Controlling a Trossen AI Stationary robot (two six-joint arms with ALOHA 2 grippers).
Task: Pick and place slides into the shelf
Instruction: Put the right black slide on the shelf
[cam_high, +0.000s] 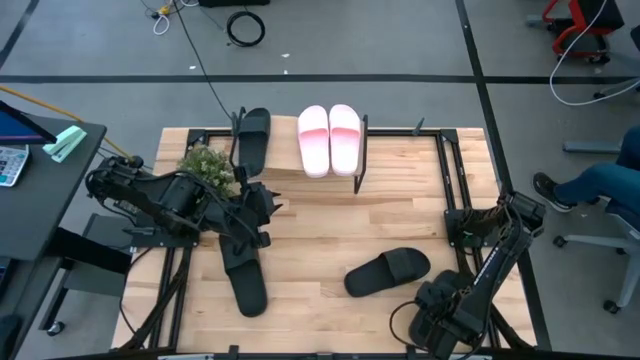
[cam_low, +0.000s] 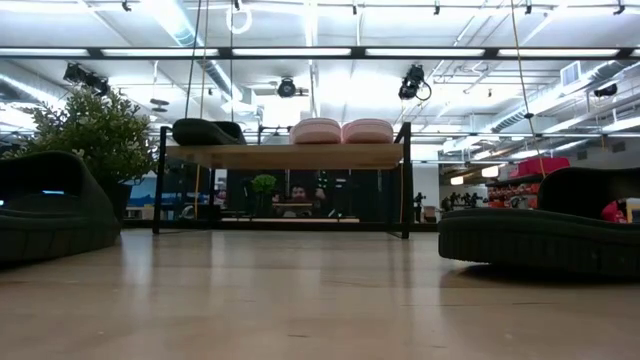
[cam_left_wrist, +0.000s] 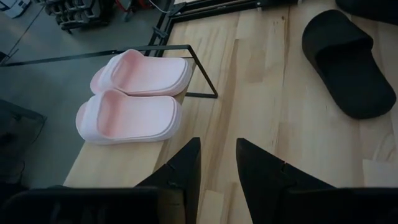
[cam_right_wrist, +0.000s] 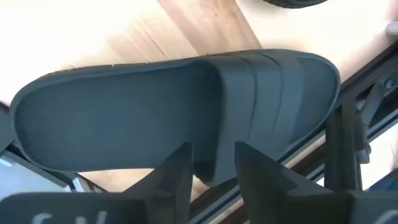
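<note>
**While three slides sit on the shelf, others lie below**

Where the shelf (cam_high: 400, 165) stands at the table's far edge, its top board carries the pink slides (cam_high: 328, 138) side by side, toes pointing away from the arms. A black slide (cam_high: 252, 135) lies near the board's left end, well apart from the pink pair. A small plant (cam_high: 205, 165) stands just beside that end.

On the table (cam_high: 330, 230), a second black slide (cam_high: 245, 283) lies lengthwise in front of the left arm. A third (cam_high: 388, 270) lies crosswise nearer the right arm.

The left gripper (cam_left_wrist: 217, 142) hovers over the table in front of the shelf, facing the pink pair. Its fingers are parted by a narrow gap and nothing is between them.

The right gripper (cam_right_wrist: 211, 149) is low at the table's near right corner, a little above a fourth black slide (cam_right_wrist: 124, 118), whose side edge lies below the gap of the jaws. They are not pinching it.
</note>
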